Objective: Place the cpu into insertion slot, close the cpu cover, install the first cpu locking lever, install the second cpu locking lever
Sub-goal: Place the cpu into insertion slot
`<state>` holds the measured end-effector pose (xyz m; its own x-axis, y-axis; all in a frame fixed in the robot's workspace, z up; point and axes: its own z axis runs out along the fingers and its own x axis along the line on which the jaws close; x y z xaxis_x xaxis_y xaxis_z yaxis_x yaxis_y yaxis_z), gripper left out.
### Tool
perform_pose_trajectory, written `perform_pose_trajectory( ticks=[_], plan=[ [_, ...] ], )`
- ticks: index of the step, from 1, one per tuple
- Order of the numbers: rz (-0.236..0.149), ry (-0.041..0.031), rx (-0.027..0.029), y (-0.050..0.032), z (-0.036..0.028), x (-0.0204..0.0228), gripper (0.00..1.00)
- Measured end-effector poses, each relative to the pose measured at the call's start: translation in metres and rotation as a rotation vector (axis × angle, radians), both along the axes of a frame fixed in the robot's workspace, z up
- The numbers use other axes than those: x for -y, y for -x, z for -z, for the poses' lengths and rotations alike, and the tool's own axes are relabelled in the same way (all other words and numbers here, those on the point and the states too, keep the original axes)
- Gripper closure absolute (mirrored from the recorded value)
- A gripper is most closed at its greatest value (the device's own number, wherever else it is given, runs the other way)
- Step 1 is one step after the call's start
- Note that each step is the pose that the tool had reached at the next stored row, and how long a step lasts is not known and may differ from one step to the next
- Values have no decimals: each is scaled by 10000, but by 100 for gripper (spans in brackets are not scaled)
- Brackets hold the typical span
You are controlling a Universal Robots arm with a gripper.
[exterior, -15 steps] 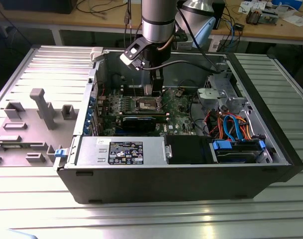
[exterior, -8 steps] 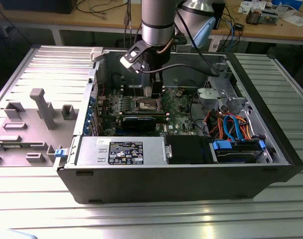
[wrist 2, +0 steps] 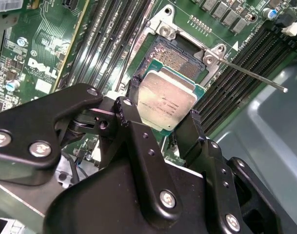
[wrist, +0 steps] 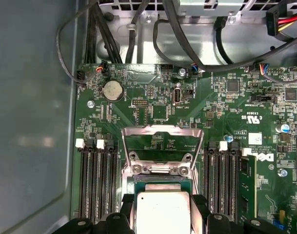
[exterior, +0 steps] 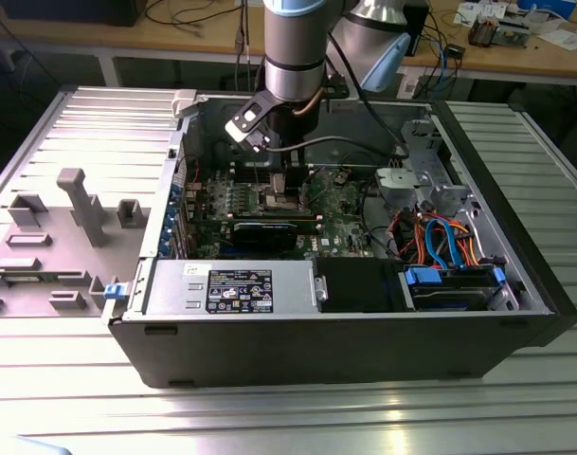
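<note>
Holding cpu (wrist 2: 170, 105): end effector (wrist 2: 164, 101) over case (exterior: 345, 351); ribbed table (exterior: 269, 417), workbench (exterior: 515, 55) behind.

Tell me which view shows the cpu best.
The second wrist view: the cpu shows its silver top clearly, held in the gripper above the insertion slot. The first wrist view cuts it at the frame edge. In the exterior view the arm hides it.

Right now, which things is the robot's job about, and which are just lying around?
For the job: gripper holding the cpu, insertion slot, open cpu cover, locking lever.
Just there: memory slots, power supply box, coin battery, coloured cables.
</note>
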<state>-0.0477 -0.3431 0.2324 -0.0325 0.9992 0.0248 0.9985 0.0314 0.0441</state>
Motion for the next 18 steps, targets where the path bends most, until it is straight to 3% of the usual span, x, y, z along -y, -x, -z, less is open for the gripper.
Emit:
perform_pose_trajectory(
  ticks=[18],
  plan=[
    [0, -4, 1, 0, 26, -1, 46]
  ],
)
